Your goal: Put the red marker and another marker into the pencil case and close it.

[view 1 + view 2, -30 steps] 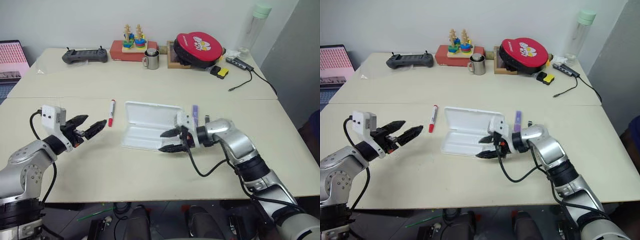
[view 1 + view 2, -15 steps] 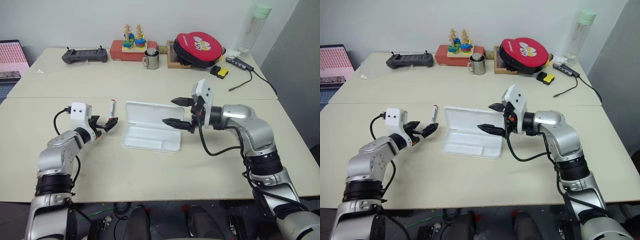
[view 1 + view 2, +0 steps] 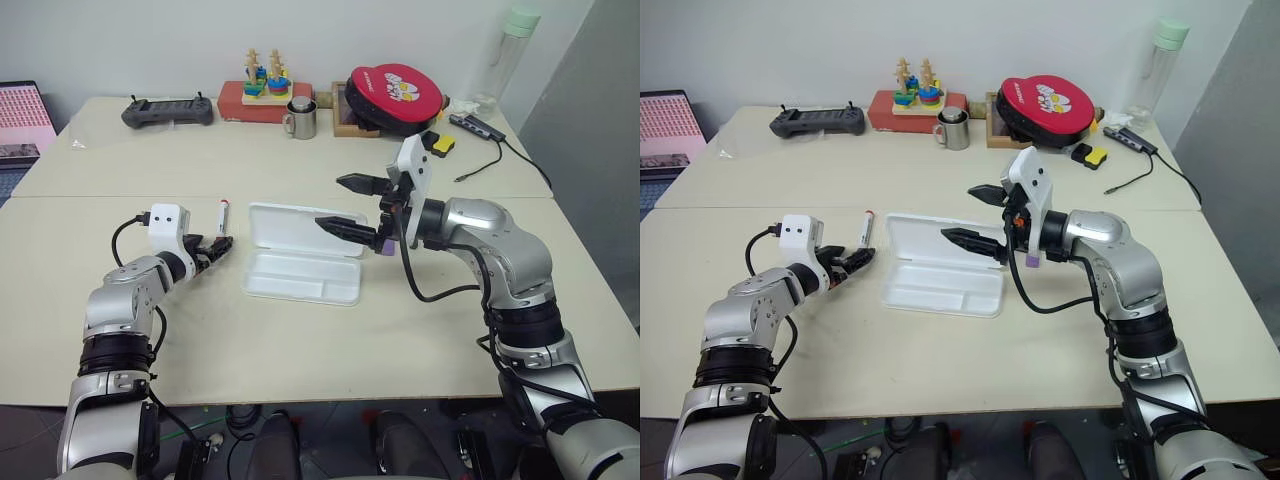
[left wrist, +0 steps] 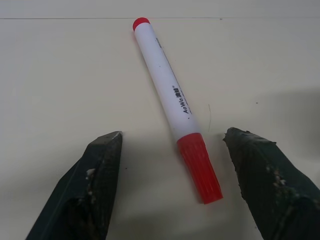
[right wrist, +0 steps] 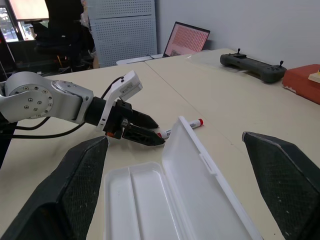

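Two grippers out w/ jaws spread. Left gripper [image 4: 170,145] sits low on the table [image 3: 300,330], fingers either side of the red marker's [image 4: 172,107] cap end, not pinching. Right gripper [image 3: 345,205] hangs wide open over the pencil case [image 3: 305,265], lid up, mid-table. Purple marker [image 3: 383,246] just right of case.

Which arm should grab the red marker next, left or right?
Left. The left end effector is open with its fingers either side of the red marker, which lies on the table. The right end effector hovers open above the open pencil case, away from it.
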Tool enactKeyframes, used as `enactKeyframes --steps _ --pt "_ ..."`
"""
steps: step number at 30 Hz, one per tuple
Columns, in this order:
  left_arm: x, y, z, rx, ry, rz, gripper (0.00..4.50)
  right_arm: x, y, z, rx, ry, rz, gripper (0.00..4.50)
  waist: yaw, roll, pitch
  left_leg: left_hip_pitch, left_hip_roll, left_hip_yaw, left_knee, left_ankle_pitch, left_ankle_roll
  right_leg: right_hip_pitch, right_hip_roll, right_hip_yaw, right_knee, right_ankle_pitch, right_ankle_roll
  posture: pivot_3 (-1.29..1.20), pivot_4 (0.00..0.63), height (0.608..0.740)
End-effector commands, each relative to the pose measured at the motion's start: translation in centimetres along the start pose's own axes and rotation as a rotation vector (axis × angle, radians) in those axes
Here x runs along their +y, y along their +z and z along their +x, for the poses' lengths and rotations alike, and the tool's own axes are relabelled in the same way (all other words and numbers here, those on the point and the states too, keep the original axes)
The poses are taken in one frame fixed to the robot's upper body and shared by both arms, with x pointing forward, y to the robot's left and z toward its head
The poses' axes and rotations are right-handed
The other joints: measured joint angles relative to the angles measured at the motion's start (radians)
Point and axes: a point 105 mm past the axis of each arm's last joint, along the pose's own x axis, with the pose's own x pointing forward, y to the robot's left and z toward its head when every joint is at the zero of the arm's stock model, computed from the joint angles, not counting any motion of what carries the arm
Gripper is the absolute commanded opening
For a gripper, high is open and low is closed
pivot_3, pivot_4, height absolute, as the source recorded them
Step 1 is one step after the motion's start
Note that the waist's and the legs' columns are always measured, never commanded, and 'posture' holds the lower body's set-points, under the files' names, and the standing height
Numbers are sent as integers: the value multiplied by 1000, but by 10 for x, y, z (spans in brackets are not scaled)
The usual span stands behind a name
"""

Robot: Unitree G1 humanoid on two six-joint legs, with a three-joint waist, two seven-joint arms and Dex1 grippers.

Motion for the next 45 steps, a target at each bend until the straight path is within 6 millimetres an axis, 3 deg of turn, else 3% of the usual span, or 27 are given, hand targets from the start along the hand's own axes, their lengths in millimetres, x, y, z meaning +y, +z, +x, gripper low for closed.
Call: enactKeyframes --steps 1,12,17,19,20,22,24,28,31,35,40,45 --pt "4 -2 0 9 18 -7 2553 4 20 -2 -52 18 -50 4500 0 0 0 0 0 0 0 0 0 0 0 0 0 0 0 0 150 740" --pt "7 -9 3 26 43 -23 459 6 22 -4 -51 26 -65 4500 0 0 0 0 0 0 0 0 0 0 0 0 0 0 0 0 150 740" --pt "15 -6 3 -3 77 -92 415 5 22 -6 -50 27 -71 4500 2 0 0 0 0 0 0 0 0 0 0 0 0 0 1 0 150 740" --pt "17 5 2 -65 84 -102 415 5 25 -8 -55 28 -79 4500 2 0 0 1 0 0 0 0 0 0 0 0 0 0 1 0 150 740" --pt "14 22 0 -150 60 -110 415 4 27 -10 -60 27 -78 4500 2 0 0 1 0 0 0 0 0 0 0 0 0 0 2 0 150 740" --pt "-9 76 -17 -408 -87 -97 415 3 33 -18 -75 21 -77 4500 2 0 0 0 0 0 1 0 0 0 0 0 0 1 2 0 150 740" --pt "-34 106 -38 -550 -236 -37 415 2 38 -26 -84 13 -77 4500 7 -3 1 -2 0 -1 0 0 0 -1 0 -1 0 1 0 0 150 740" --pt "-82 125 -66 -590 -506 141 415 3 44 -42 -89 5 -80 4500 7 -3 2 -4 -1 -1 0 0 -1 -1 -1 -1 -2 3 -3 0 150 740" --pt "-116 124 -73 -494 -685 371 415 4 46 -57 -82 -6 -85 4500 7 -3 2 -2 -1 -1 -1 -1 -1 -1 -1 -1 -1 2 -4 0 150 740" --pt "-140 112 -82 -365 -899 546 415 3 45 -67 -70 -37 -88 4500 3 -3 2 -2 -1 -1 0 -1 -1 -1 -1 -1 -2 -1 -1 0 150 740" --pt "-144 79 -71 -138 -1032 823 415 11 45 -70 -79 -49 -93 4500 -4 -2 3 -1 -1 -1 0 -1 0 -1 -1 0 -1 -1 -1 0 150 740" --pt "-124 52 -43 56 -1060 1051 415 21 26 -73 -6 -77 -89 4500 -1 -2 3 -2 0 -1 -1 -1 0 -1 0 -1 -1 -2 -2 0 150 740"
